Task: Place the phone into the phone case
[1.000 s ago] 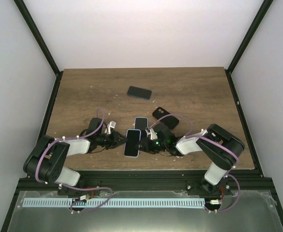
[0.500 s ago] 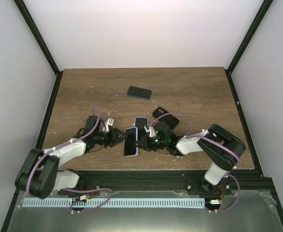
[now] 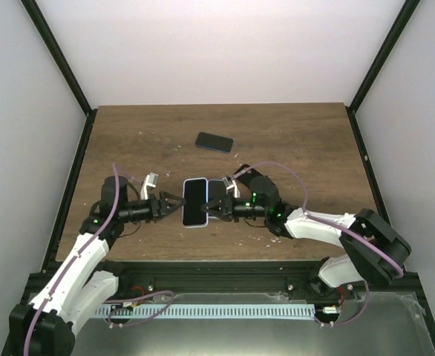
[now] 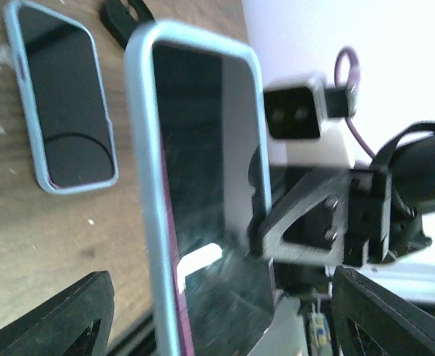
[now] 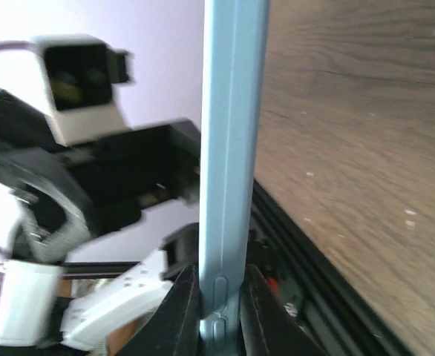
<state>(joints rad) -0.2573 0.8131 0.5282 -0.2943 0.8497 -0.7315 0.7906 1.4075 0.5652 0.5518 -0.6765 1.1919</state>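
Observation:
A dark-screened phone in a light-blue phone case (image 3: 196,202) hangs above the table between the two arms. My right gripper (image 3: 217,209) is shut on its right edge. In the right wrist view the case's blue edge (image 5: 229,148) is pinched between my right gripper's (image 5: 219,300) two black fingers. My left gripper (image 3: 174,204) stands open just left of the phone. In the left wrist view the cased phone (image 4: 203,185) faces me, and my left gripper (image 4: 221,315) has its fingers spread wide on either side, apart from it.
A second cased phone (image 3: 217,188) (image 4: 65,104) lies on the wood behind the held one. A dark phone (image 3: 214,142) lies farther back at mid table. A black object (image 3: 246,173) shows beside the right arm. The table's black front rail (image 3: 217,268) runs below the arms.
The left gripper let go, opened and drew back to the left. The right gripper shut on the cased phone, and the phone moved away from the front edge.

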